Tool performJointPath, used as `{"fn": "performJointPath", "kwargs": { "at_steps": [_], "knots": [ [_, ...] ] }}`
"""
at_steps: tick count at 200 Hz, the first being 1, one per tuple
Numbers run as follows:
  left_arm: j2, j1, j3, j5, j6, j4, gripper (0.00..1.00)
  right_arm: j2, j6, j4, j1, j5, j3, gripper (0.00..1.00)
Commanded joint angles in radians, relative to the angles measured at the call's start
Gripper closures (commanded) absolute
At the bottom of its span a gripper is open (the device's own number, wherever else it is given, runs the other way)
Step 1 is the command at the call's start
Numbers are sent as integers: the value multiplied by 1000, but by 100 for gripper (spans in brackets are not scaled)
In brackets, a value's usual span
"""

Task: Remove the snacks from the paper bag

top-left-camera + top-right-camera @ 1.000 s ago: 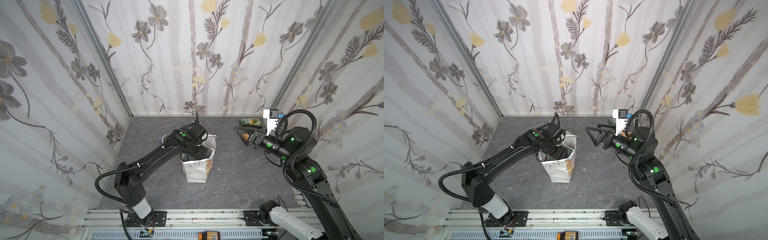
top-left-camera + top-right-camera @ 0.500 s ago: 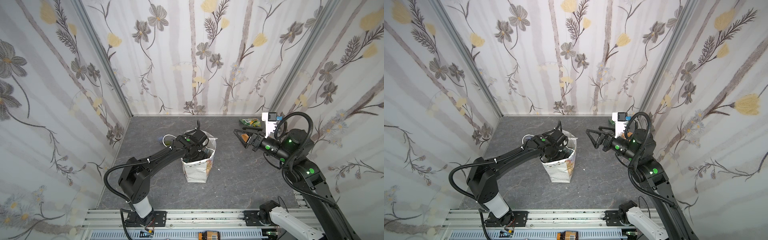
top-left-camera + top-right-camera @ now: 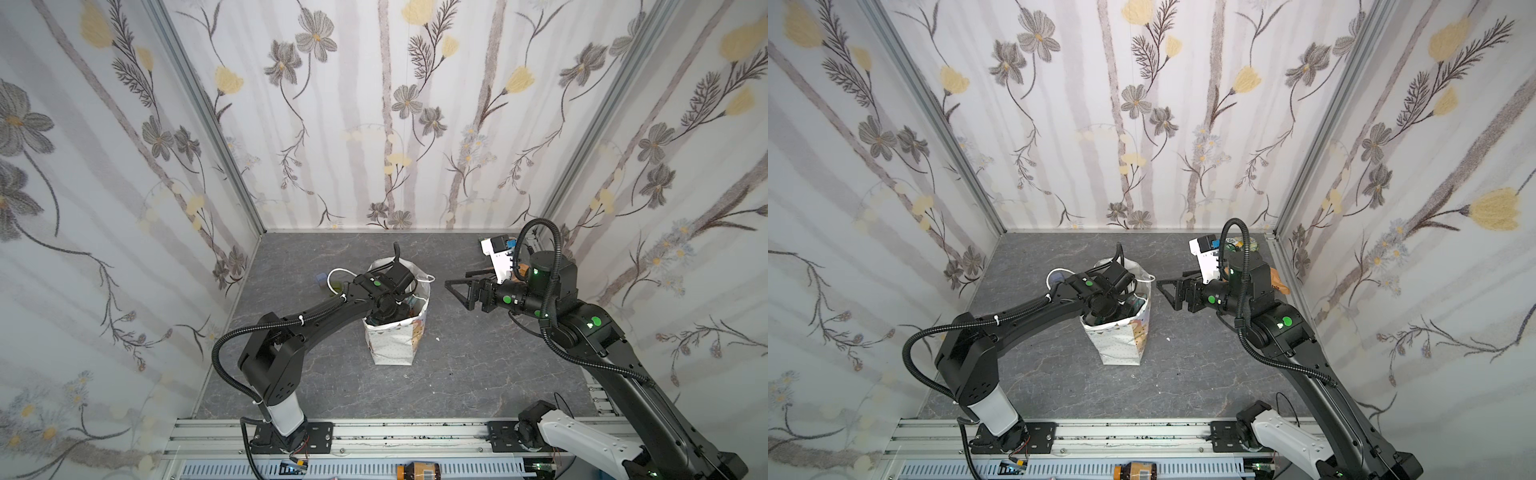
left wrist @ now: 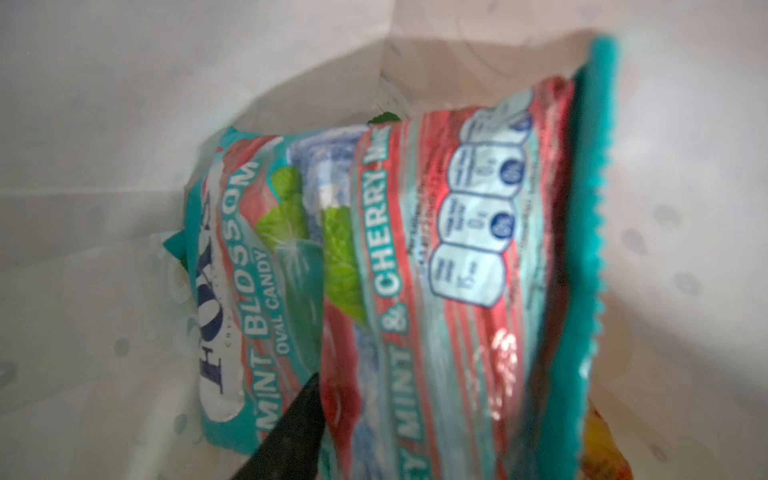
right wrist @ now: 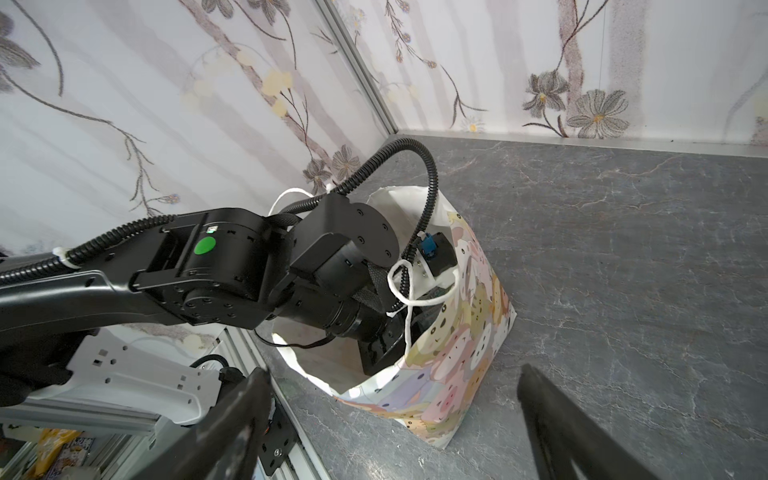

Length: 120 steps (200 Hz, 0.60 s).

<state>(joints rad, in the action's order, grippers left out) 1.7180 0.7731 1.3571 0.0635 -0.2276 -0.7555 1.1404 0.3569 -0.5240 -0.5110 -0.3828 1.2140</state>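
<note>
A grey bench inside a booth of flowered wallpaper is carrying a white paper bag, which is standing upright near the bench's middle. The left arm is reaching into the bag's open top from the left edge, and over the last second it has been sinking deeper. The left gripper is now sitting below the rim, showing only as a dark shape in both top views. Its wrist camera is looking at a teal and red mint candy packet, which is leaning against the bag's plain white inside. One dark finger is pressing along the packet's lower fold. The other finger is out of view and the picture is soft, so it is not possible to tell how far the jaws are closing or whether the packet is pinched yet. An orange packet is peeking out beside it, deeper in the bag. Meanwhile the right gripper has been drifting in from the far right corner and is hovering just beside the bag's right rim, with its jaws spread wide and holding nothing. Near that far right corner, partly hidden behind the right arm, a green packet seems to be lying already out on the bench. The task is looking partly done, with snacks remaining inside and a lift probably about to begin.
</note>
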Motion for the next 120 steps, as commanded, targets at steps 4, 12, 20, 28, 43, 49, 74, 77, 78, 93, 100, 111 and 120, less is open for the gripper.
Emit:
{"fn": "performJointPath", "kwargs": {
  "at_steps": [4,12,20,28,43,49,74,77,78,93,100,111,120],
  "knots": [
    [11,-1,-1,2,-8,-28,71,7,-22,4,-7,30,10,8],
    [8,-2,2,2,-9,-33,76,8,-20,5,-7,32,12,8],
    [6,-1,4,2,-9,-33,80,10,-18,5,-8,34,11,8],
    [1,-2,8,2,-9,-35,84,10,-16,5,-9,35,13,8],
    [-6,-2,15,5,-9,-39,93,11,-16,4,-12,40,11,8],
    [-9,-1,20,6,-7,-39,97,10,-16,4,-12,43,11,8],
    [-21,-3,42,6,-7,-53,100,10,-12,7,-13,48,11,9],
    [-22,-2,45,4,-7,-53,100,10,-10,7,-13,48,11,9],
    [-23,-2,46,4,-7,-53,100,10,-11,8,-12,48,10,9],
    [-34,-1,58,-8,-7,-60,100,9,-9,9,-14,48,11,9],
    [-40,-3,65,-14,-7,-65,100,8,-7,9,-13,48,12,9],
    [-48,-1,71,-22,-7,-70,100,7,-6,11,-12,47,11,9],
    [-56,-1,78,-26,-6,-75,100,6,-6,12,-13,47,11,9]
  ]
}}
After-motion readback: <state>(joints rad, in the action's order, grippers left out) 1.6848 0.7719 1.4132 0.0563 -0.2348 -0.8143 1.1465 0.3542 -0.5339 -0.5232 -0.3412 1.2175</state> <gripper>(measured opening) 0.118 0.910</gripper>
